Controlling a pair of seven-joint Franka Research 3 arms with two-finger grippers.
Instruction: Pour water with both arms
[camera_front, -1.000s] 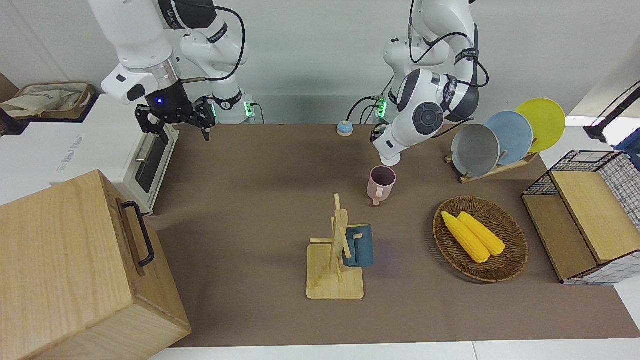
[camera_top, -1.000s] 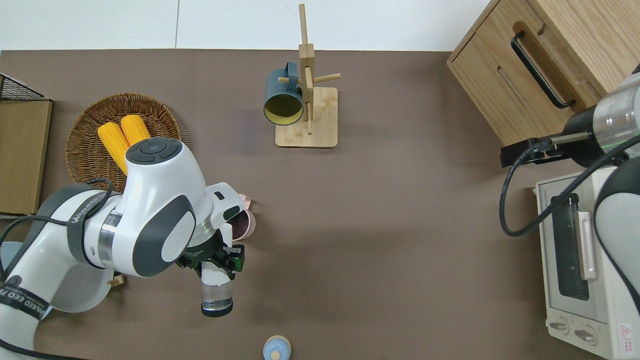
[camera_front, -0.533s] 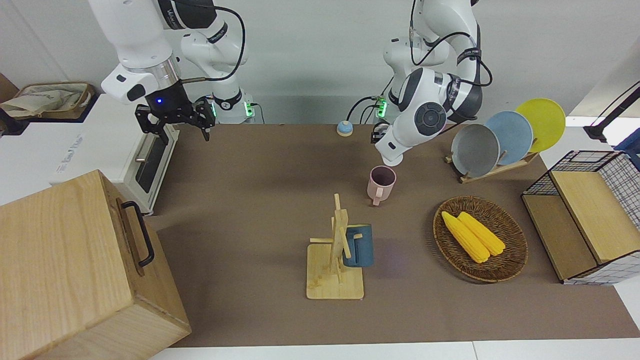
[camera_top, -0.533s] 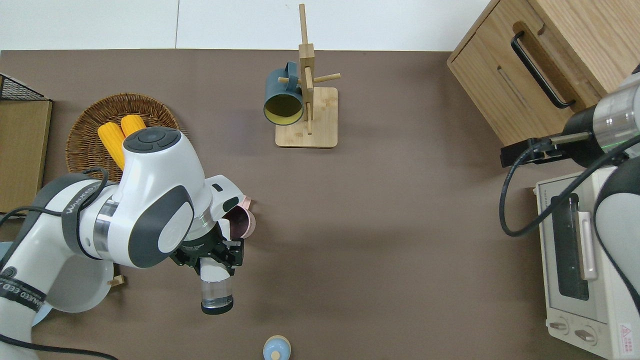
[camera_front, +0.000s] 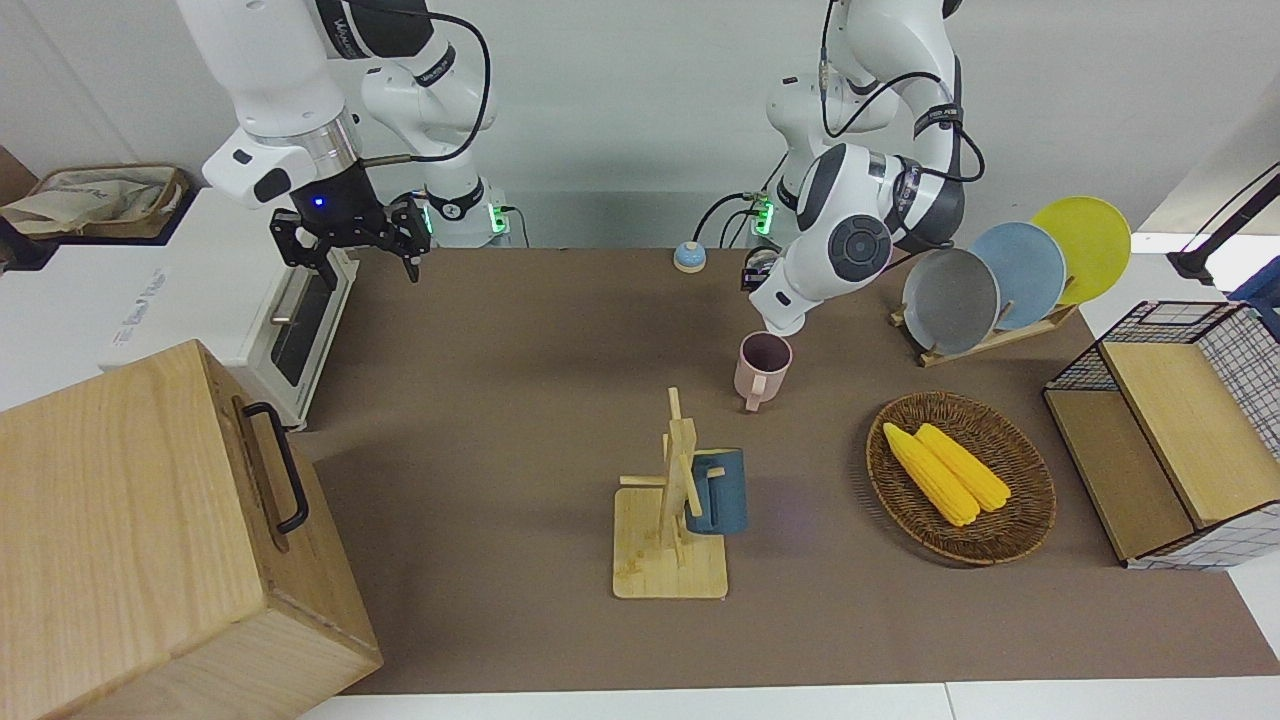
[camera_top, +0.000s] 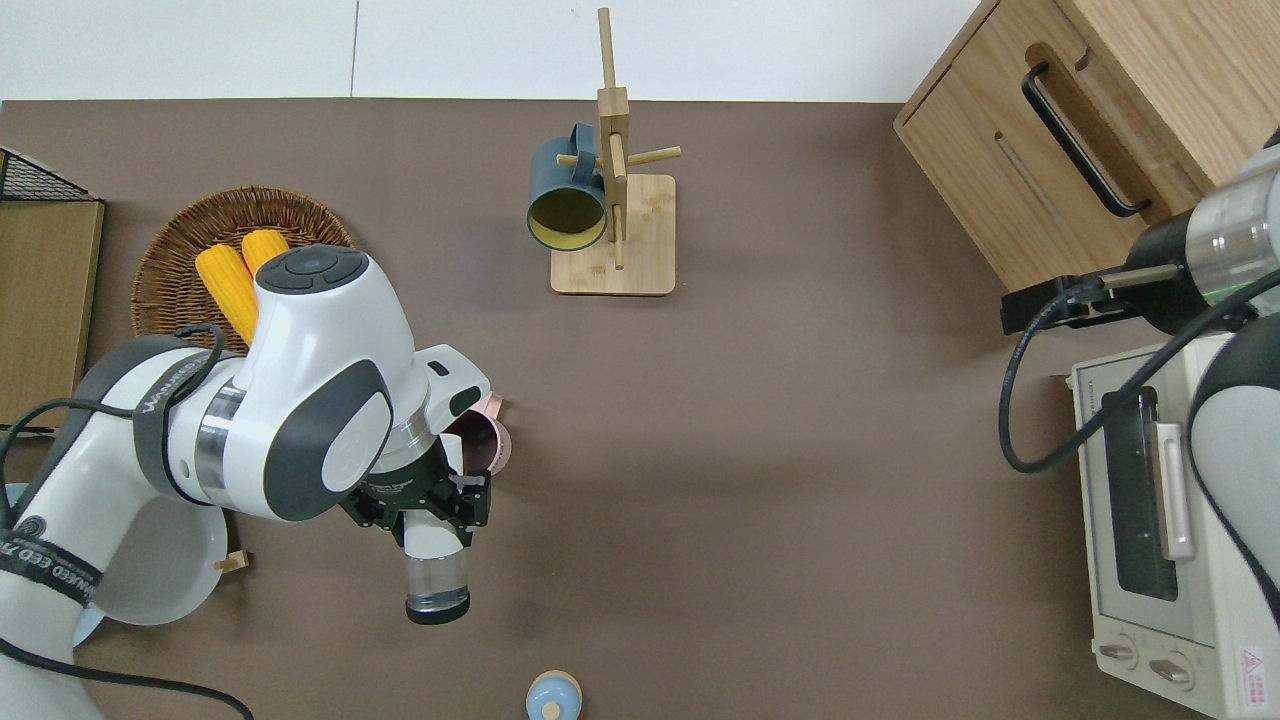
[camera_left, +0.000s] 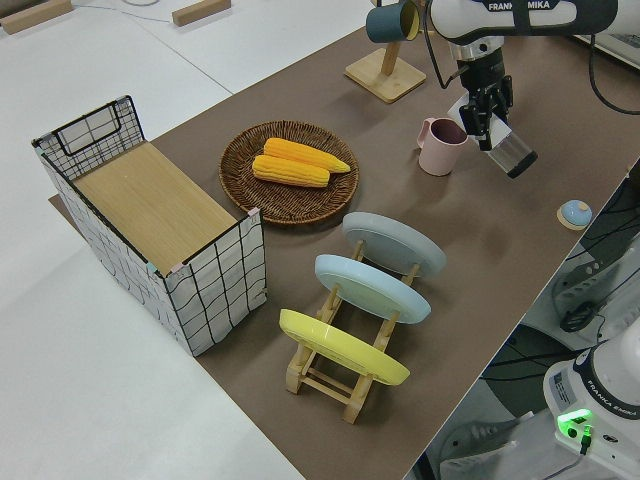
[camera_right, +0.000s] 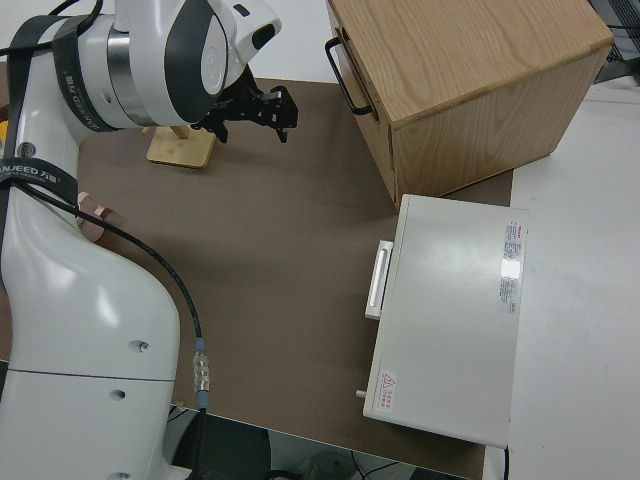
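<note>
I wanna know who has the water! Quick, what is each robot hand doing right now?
Left gripper: shut on a clear bottle with a dark end, tilted beside the pink mug.
Right gripper: open, holding nothing; that arm is parked.

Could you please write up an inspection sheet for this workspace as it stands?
Surface: brown mat on white table.
Job's things: clear bottle, tilted; pink mug upright beside it.
Clutter: blue mug on wooden rack; corn in basket; plates; bell; wire crate; toaster oven; wooden box.
Grippers: left gripper shut on the bottle; right gripper open, parked.
Cables: black, on both arms.
Surroundings: bag beside the table.
</note>
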